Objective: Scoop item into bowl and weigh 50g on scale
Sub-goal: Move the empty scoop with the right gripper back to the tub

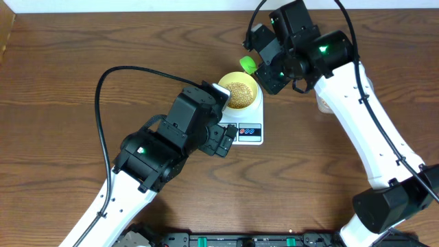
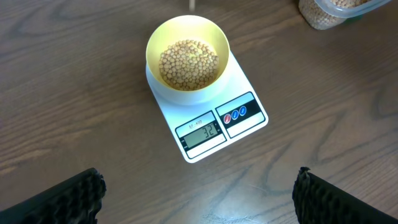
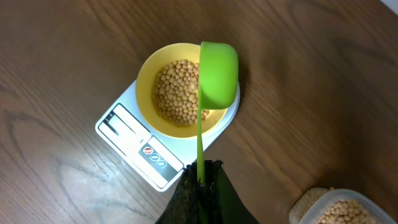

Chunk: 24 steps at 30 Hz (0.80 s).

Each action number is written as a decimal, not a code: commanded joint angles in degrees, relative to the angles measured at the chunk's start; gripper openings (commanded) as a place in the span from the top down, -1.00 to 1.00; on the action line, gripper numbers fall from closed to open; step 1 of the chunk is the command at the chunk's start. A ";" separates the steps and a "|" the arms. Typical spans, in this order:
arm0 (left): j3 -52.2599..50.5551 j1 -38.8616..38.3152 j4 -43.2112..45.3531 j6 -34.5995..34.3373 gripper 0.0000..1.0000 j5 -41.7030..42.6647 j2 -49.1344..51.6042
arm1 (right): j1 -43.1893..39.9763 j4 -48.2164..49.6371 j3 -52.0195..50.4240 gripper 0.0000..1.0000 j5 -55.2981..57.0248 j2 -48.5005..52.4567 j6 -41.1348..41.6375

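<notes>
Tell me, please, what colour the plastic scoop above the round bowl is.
The plastic scoop is lime green; clearest in the right wrist view.

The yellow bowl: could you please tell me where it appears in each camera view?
Overhead: yellow bowl just above centre.
Left wrist: upper centre.
Right wrist: centre, partly under the green scoop.
Shared landmark: the white scale beneath it.
</notes>
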 commanded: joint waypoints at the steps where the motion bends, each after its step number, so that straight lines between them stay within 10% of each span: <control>1: 0.68 0.22 0.00 -0.92 -0.96 -0.70 0.33 | 1.11 -0.13 0.87 0.97 0.70 -0.59 -2.95; 11: 0.68 0.22 0.00 -0.92 -0.97 -0.70 0.33 | 1.99 -0.70 0.79 0.97 3.91 -0.61 -2.97; 24: 0.68 0.22 0.00 -0.92 -0.97 -0.70 0.33 | -2.73 -9.01 0.79 0.98 24.96 -0.87 17.62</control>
